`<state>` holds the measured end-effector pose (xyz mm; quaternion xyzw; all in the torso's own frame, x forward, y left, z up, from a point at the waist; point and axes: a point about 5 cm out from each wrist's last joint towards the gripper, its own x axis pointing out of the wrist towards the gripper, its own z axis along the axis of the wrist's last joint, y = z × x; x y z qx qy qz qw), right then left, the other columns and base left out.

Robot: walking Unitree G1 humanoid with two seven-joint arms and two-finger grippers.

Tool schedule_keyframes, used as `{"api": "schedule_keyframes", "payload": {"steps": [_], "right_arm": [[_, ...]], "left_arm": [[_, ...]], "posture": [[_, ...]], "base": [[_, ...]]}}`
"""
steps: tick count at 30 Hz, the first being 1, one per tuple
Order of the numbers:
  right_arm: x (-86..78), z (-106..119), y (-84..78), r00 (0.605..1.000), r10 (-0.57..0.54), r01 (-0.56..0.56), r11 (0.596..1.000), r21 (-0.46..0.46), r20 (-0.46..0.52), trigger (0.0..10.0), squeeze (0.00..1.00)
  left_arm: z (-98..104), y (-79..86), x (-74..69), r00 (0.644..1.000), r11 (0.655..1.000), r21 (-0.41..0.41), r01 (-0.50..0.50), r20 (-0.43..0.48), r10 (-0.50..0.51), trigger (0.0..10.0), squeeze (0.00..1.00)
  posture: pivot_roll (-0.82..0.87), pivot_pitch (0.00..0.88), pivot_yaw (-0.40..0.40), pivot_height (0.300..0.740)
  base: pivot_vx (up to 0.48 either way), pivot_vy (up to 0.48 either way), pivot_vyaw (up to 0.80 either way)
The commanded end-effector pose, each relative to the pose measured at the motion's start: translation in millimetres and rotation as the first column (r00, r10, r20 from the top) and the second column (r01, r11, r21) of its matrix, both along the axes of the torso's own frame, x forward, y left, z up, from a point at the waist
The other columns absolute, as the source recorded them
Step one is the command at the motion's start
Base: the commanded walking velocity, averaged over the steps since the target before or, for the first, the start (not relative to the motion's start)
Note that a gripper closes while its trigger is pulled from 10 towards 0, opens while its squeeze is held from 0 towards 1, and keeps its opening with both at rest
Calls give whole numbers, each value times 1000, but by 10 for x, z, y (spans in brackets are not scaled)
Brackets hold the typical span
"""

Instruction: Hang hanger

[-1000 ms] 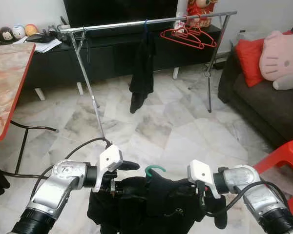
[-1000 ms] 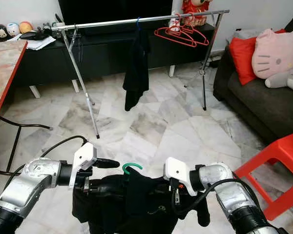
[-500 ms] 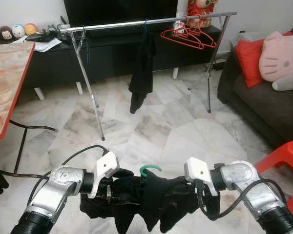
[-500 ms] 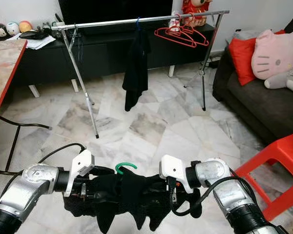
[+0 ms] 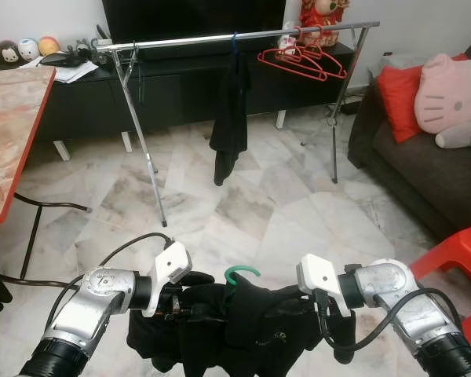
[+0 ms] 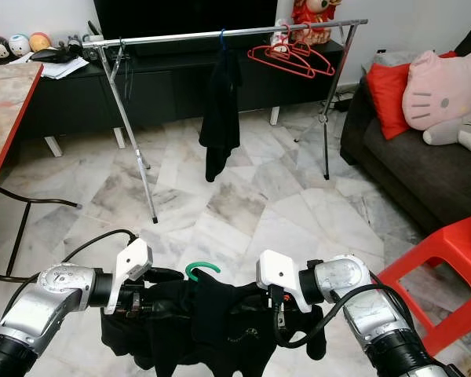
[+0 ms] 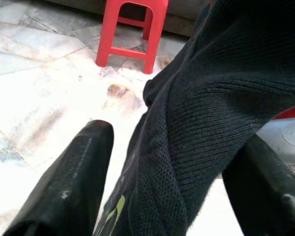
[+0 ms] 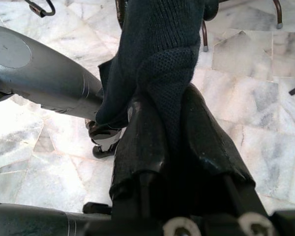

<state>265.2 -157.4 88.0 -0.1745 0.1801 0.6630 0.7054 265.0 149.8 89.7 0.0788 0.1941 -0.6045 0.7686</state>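
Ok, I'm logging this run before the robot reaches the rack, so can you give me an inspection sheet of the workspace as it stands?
Surface: marble floor, bare between robot and rack.
Job's things: black garment on a green hanger hook, held between both grippers; clothes rack ahead, carrying a dark garment and red hangers.
Clutter: papers and small toys on the TV cabinet.
Grippers: left gripper has fabric between its spread fingers; right gripper is shut on the black garment.
Cables: black cable looping off the left arm.
Surroundings: red-edged table, sofa with cushions, red stool.
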Motion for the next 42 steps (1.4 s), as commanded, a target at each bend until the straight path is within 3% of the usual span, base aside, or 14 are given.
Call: {"api": "schedule_keyframes", "payload": {"steps": [1, 42], "right_arm": [[-17, 42, 44, 999, 31, -31, 999, 8, 23, 10000, 0], [-49, -10, 65, 999, 30, -30, 1000, -5, 11, 10000, 0]], "left_arm": [[29, -15, 34, 1000, 1000, -8, 6, 13, -6, 0, 0], [46, -39, 18, 999, 999, -25, 40, 3, -40, 0, 0]], "posture": [[-77, 0, -60, 740], [-74, 0, -58, 740]], "base": [[0, 0, 0], [0, 0, 0]]}}
